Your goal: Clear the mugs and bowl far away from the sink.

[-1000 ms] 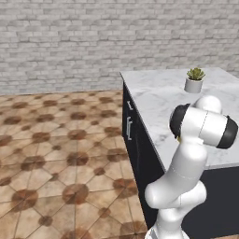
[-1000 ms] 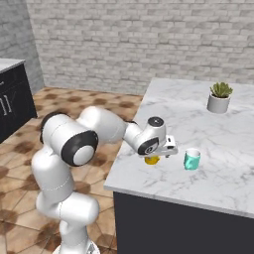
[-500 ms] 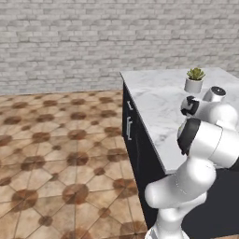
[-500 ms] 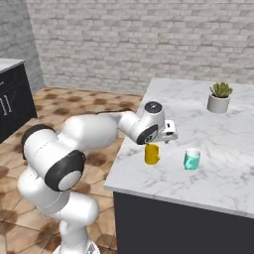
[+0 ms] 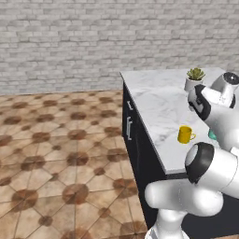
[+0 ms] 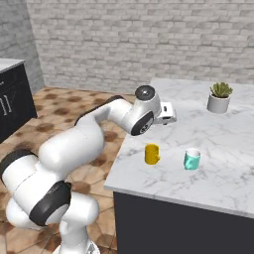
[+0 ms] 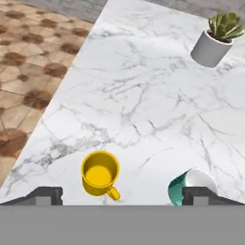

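Hovering wide open and empty, the gripper (image 6: 171, 119) should rise and move away from the yellow mug (image 7: 100, 173), clear of the teal mug (image 7: 190, 185).

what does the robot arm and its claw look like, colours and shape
The arm is glossy white with rounded, bulbous links and dark grey to black bands at the joints. The claw is a small white block; its two fingertips are dark grey. No cables show, but there is a small light marking on the dark wrist joint.
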